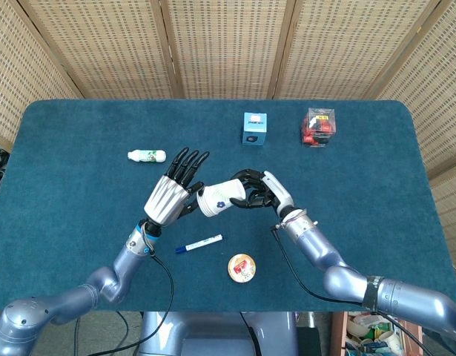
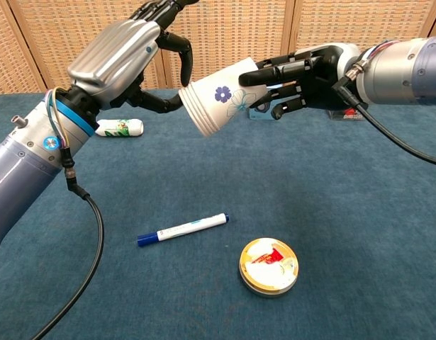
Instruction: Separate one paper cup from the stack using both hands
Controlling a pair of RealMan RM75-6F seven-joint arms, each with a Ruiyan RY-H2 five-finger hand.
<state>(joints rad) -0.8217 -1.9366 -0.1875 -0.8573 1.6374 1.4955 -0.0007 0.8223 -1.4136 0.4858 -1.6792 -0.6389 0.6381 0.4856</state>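
A stack of white paper cups with a blue flower print lies sideways in the air above the table, rims pointing to my left. My right hand grips the stack around its base end. My left hand sits at the rim end, most fingers spread and pointing up and away. One curled finger and the thumb reach to the rims of the stack; whether they pinch it I cannot tell.
On the blue table lie a blue-capped marker and a round tin near the front. A small white bottle lies at the left. A blue box and a clear box with red contents stand at the back.
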